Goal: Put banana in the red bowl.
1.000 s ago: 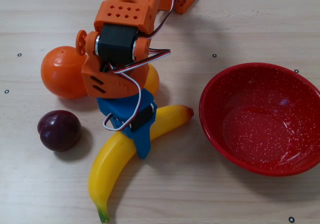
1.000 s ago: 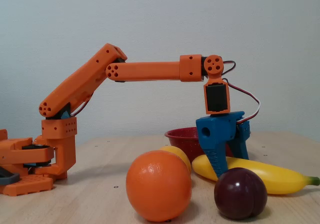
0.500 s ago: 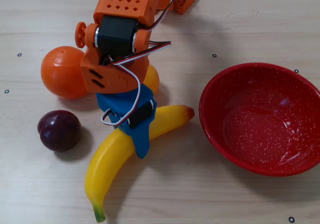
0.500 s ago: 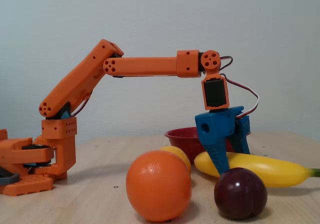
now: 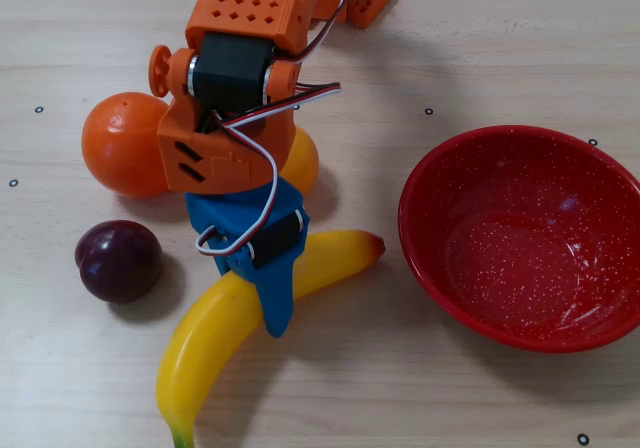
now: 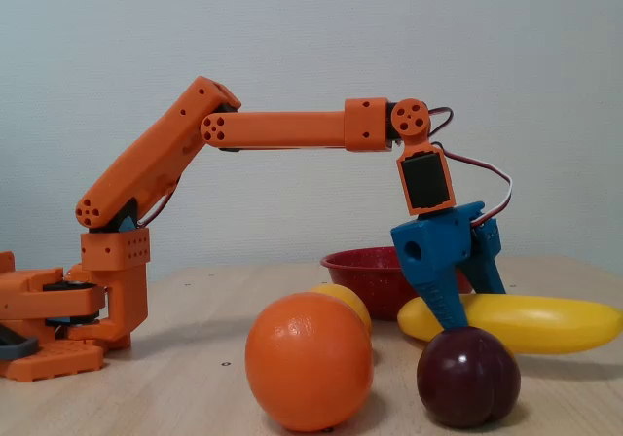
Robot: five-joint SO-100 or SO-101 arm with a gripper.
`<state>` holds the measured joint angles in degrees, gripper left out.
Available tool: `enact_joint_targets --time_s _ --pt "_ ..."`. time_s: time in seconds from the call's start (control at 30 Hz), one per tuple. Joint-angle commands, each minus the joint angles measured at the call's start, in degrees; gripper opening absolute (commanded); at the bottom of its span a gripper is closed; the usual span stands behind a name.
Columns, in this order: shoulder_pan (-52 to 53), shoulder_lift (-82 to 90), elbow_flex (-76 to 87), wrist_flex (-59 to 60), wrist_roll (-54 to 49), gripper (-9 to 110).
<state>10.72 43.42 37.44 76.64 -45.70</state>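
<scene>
In the overhead view the orange arm [image 5: 240, 38] comes down from the top centre of the frame, and its blue gripper [image 5: 272, 303] points toward the lower middle, directly over the banana [image 5: 215, 343]. The banana lies on the wooden table [image 5: 400, 388], curving from its green stem end at the bottom edge, left of centre, up to its reddish tip at mid-frame. One blue finger crosses the banana's middle; the other finger is hidden beneath the gripper body, so from above I cannot tell how the jaws stand. The red bowl [image 5: 440, 268], speckled white, sits at the right of the frame, apart from the banana, with the banana's tip near its left rim. An orange [image 5: 120, 143] lies at the left, partly under the arm, a dark plum [image 5: 120, 260] below it, and a round yellow fruit [image 5: 303, 160] peeks out just right of the arm.

In the fixed view the arm reaches from its base at lower left across to the right, with the gripper [image 6: 467, 305] pointing down. Its two blue fingers are spread, straddling the banana [image 6: 545, 321], which rests on the table. The orange [image 6: 309, 360] and plum [image 6: 467, 376] stand in the foreground, the plum covering the fingertips. The red bowl [image 6: 365, 266] shows behind, at centre.
</scene>
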Motion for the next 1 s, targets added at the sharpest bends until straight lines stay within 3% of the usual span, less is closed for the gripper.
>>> enact_joint_targets --time_s 0.0,0.43,0.97 --pt "0.7 17.6 -4.0 -2.5 0.8 0" --pt "0.8 25.8 -1.8 -2.2 4.0 0" --pt "0.8 42.5 15.1 -3.0 7.0 0"
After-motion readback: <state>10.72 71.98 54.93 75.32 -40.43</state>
